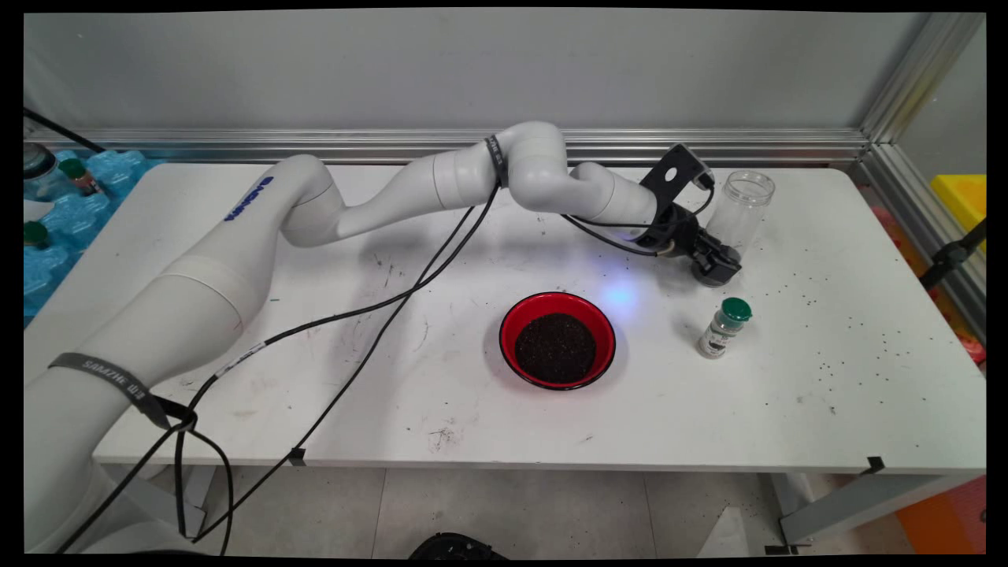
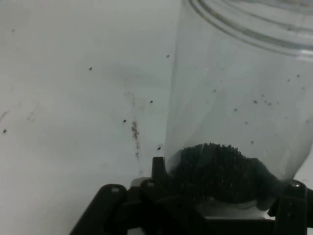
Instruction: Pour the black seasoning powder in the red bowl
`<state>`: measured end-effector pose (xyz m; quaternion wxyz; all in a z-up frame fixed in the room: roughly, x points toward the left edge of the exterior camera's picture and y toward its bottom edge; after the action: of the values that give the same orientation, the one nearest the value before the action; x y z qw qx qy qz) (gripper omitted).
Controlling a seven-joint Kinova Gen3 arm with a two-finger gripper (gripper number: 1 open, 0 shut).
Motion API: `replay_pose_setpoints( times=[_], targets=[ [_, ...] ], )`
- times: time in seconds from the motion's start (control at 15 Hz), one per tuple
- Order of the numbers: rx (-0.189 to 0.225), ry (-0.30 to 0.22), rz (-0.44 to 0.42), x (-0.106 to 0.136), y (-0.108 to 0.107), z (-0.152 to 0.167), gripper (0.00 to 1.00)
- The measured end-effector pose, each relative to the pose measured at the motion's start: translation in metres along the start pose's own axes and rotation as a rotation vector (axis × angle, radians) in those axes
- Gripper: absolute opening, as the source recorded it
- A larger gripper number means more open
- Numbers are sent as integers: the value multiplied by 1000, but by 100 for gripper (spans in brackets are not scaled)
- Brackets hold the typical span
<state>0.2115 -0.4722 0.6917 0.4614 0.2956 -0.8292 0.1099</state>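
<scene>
The gripper [image 1: 715, 264] sits low over the table [image 1: 787, 409] at the far right. Its fingers are closed around the base of a clear plastic jar [image 1: 739, 213]. The hand view confirms this: one finger [image 2: 157, 169] shows at the left of the jar's [image 2: 234, 122] bottom and the linkage at the right, with the wall rising between them.

The jar is open-topped and has no lid. Its long axis runs upward and leans slightly to the right, away from the wrist. A small heap of dark granules [image 2: 220, 174] lies in the bottom, just above the fingers. Whether the base touches the table cannot be determined.

A red bowl [image 1: 557, 340] holding more dark granules lies to the near left of the gripper, well apart from it. A small spice bottle with a green cap [image 1: 724, 327] stands upright just near of the gripper, between it and the table's near edge. Loose dark specks [image 1: 858, 346] are scattered across the right side of the table.
</scene>
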Motion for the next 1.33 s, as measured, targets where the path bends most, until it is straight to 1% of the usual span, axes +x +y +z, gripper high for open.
replay_pose_setpoints(
  times=[0.33,0.73,1.07,1.33],
  targets=[
    [-13,18,24,10,1,-16,0],
    [-25,28,69,27,-1,-50,0],
    [-29,19,123,40,-2,-84,0],
    [-27,-1,180,48,-4,-115,0]
  ],
)
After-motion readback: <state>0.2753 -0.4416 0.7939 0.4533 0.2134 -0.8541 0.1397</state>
